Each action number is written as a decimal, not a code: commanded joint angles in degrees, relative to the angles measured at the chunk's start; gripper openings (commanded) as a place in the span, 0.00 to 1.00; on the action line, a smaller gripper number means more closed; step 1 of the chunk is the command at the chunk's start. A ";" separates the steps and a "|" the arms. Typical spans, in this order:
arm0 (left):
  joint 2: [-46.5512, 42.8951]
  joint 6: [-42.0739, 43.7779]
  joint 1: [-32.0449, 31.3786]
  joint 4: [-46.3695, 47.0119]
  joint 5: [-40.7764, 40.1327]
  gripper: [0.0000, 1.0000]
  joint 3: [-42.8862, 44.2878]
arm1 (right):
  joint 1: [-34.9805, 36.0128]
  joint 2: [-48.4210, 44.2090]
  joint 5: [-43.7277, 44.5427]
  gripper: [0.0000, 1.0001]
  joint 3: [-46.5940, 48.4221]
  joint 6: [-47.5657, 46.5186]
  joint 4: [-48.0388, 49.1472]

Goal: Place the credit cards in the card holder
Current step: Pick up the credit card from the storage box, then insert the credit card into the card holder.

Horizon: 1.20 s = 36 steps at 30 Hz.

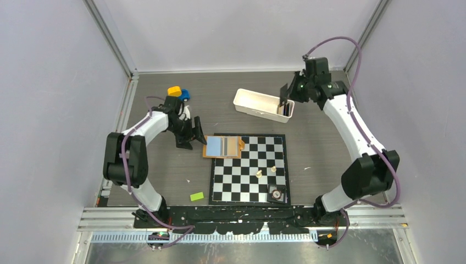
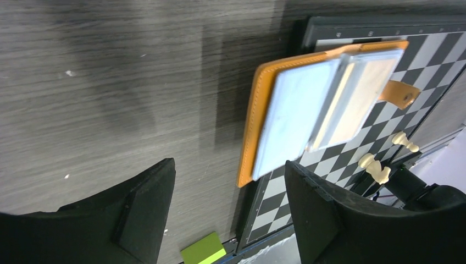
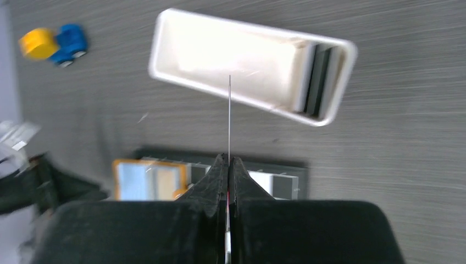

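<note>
Here, the right gripper (image 3: 229, 160) stands over the right-hand end of a white rectangular plastic tray (image 3: 165, 38). Its fingers are pressed together on a thin card (image 3: 229, 110), which shows only as a hairline, edge-on, in the right wrist view. Several upright cards (image 3: 317, 77) stand on edge in that end of the tray.

The flat orange-tan leather-like card holder (image 1: 205, 147) lies opened out across the far left corner of the black-and-white chessboard (image 1: 242, 181), part on the board and part on the grey wood-grain table (image 1: 165, 176). A light blue card (image 2: 294, 115) rests on its left half and a whitish-cream card (image 2: 362, 93) on its right half. Whether either is seated in a slot cannot be told. The left gripper (image 2: 228, 168) hovers just beside the holder's left edge, its fingers wide apart and holding nothing.

Handling: a card of this kind is probably very light, slick-faced and stiff, though it would bow under side load. A pinch near one short edge, as shown, leaves the opposite edge free to lead into a pocket. The holder looks soft and light, so it may slide or fold when pushed. Pressing down on its bare orange margin, clear of the pockets, would likely steady it.
</note>
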 commanded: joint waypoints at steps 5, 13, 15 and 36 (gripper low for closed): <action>4.04 -1.94 0.33 3.50 7.06 0.65 0.69 | 12.32 0.45 -21.78 0.01 -13.52 7.24 17.29; 5.96 -1.75 0.29 3.82 7.78 0.47 0.60 | 22.84 7.08 -24.43 0.01 -21.06 13.06 32.08; 6.32 -1.71 0.31 3.80 7.78 0.43 0.57 | 23.65 8.64 -25.49 0.00 -22.37 14.81 35.09; 7.87 -1.75 -0.32 3.51 8.22 0.19 0.77 | 24.88 16.19 -27.69 0.00 -24.68 17.31 40.38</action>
